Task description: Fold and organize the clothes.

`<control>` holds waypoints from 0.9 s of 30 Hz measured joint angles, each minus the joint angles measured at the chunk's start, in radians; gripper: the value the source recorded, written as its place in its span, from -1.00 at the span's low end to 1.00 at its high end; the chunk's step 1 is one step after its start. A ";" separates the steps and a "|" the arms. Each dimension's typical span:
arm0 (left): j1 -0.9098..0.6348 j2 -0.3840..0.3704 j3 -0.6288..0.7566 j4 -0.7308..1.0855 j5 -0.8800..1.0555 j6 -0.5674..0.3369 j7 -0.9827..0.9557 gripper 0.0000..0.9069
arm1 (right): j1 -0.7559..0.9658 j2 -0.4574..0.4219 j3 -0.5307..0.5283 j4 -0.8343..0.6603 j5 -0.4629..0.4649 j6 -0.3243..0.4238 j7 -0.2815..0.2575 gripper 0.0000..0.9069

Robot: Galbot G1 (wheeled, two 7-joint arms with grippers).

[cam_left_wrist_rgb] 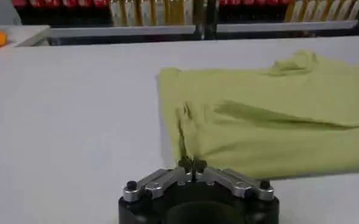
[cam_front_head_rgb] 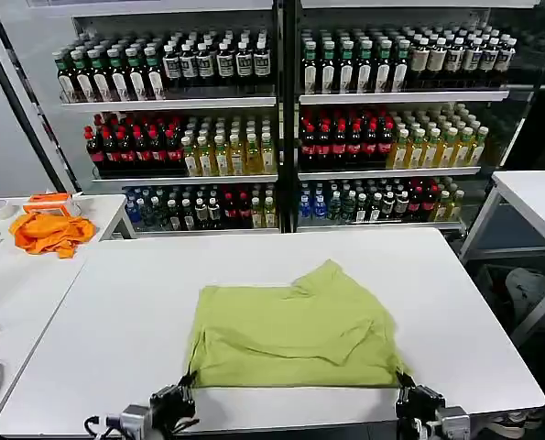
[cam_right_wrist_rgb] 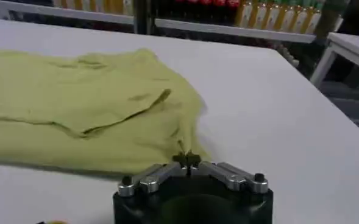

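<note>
Lime-green T-shirt (cam_front_head_rgb: pixel 295 332) lies partly folded at the centre of the white table (cam_front_head_rgb: pixel 116 312), hem edge toward the robot. Left gripper (cam_front_head_rgb: pixel 186 382) is clenched on the near left corner, right gripper (cam_front_head_rgb: pixel 402 379) clenched on the near right corner. This looks like the end of a fold, just before the hem is released. Wrist views show fingertips pinched tight on fabric. Head view adds an orange cloth (cam_front_head_rgb: pixel 50 231) on the side table.

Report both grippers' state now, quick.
Left gripper: shut on the T-shirt's near left corner.
Right gripper: shut on the T-shirt's near right corner.
</note>
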 measured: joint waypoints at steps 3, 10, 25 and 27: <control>0.047 -0.002 -0.015 -0.035 0.002 0.005 0.001 1.00 | -0.001 -0.002 0.015 0.024 -0.004 0.005 -0.008 1.00; 0.113 0.006 -0.064 -0.100 -0.003 0.016 0.001 1.00 | 0.061 -0.024 0.042 0.032 0.031 0.021 -0.005 1.00; -0.086 0.073 -0.119 -0.020 -0.150 0.005 -0.059 1.00 | 0.534 -0.041 -0.159 -0.250 0.190 -0.004 0.050 1.00; -0.144 0.074 -0.101 0.014 -0.169 0.010 -0.071 1.00 | 0.606 -0.035 -0.196 -0.307 0.208 -0.005 0.057 1.00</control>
